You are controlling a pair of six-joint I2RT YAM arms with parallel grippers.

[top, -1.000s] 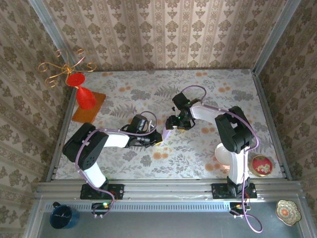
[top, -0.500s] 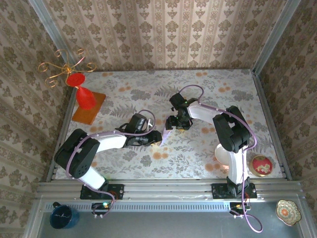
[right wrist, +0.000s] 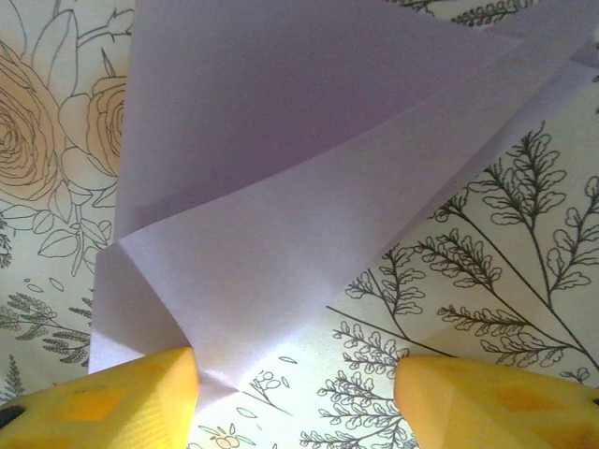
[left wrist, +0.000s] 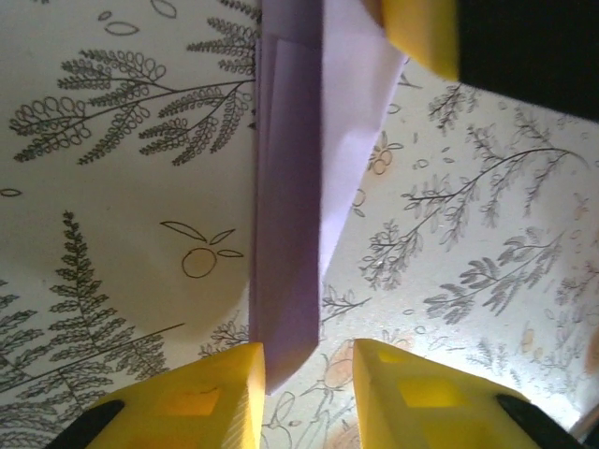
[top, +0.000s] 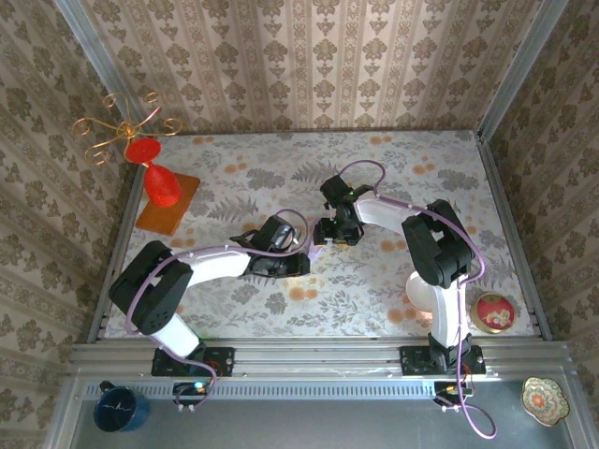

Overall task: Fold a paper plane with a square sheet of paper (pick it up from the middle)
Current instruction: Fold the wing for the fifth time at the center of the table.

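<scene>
In the top view the two arms meet near the middle of the floral tabletop (top: 440, 178), the left one reaching in from the near left and the right one bending back from the right. The lilac paper (top: 314, 247) shows there as a small pale sliver between their heads. The left wrist view shows it lying flat on the tabletop as a long, narrow strip of folded layers, with a wider, lighter flap spreading off one side toward the top of the picture. The left gripper (left wrist: 307, 363) has its jaws spread. The strip's lower end sits in the gap, touching the inner edge of the yellow finger (left wrist: 187, 402) on the picture's left and apart from the other, so nothing is pinched. At the top right of that view a yellow fingertip (left wrist: 426, 37) of the other arm sits over the flap's upper corner; whether it presses on the paper I cannot tell. The right gripper (right wrist: 298, 367) also has its jaws spread wide. In its wrist view the paper is a broad, creased shape of overlapping layers, its near corner against one finger, while the other finger stands apart over bare tabletop. At the far left a red vase (top: 161, 185) stands on an orange mat (top: 180, 213).
</scene>
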